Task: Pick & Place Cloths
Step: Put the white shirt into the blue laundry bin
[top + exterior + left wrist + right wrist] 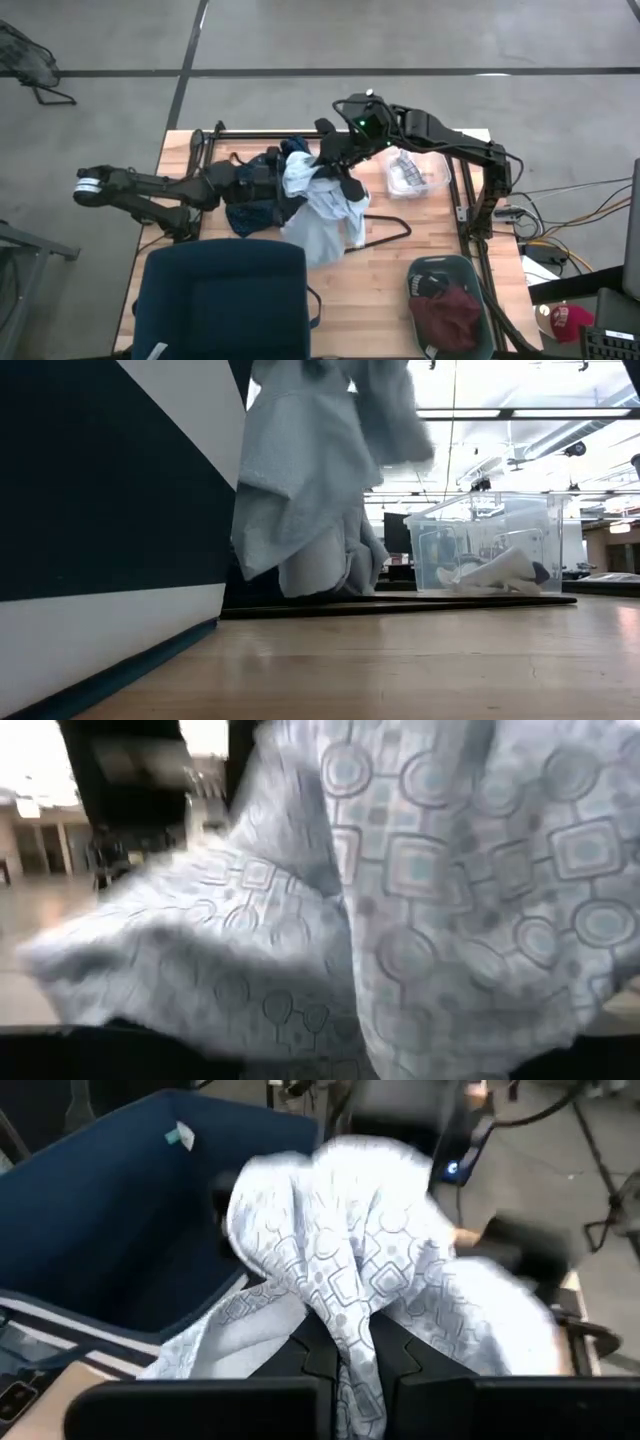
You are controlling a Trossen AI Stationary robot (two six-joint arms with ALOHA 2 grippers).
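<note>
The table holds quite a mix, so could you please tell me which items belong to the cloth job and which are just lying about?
Belong to the job:
- pale blue-white patterned shirt, held up by the right gripper
- navy dotted shirt
- maroon garment

Just lying about:
- thin black wire hanger
- clear plastic box
- dark blue fabric bin

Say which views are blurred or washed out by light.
Left wrist view: the pale patterned shirt fills the picture, smeared soft. Low view: bright ceiling lights wash out the background behind the clear tub. High view: evenly lit. Right wrist view: shirt sharp, background soft.
</note>
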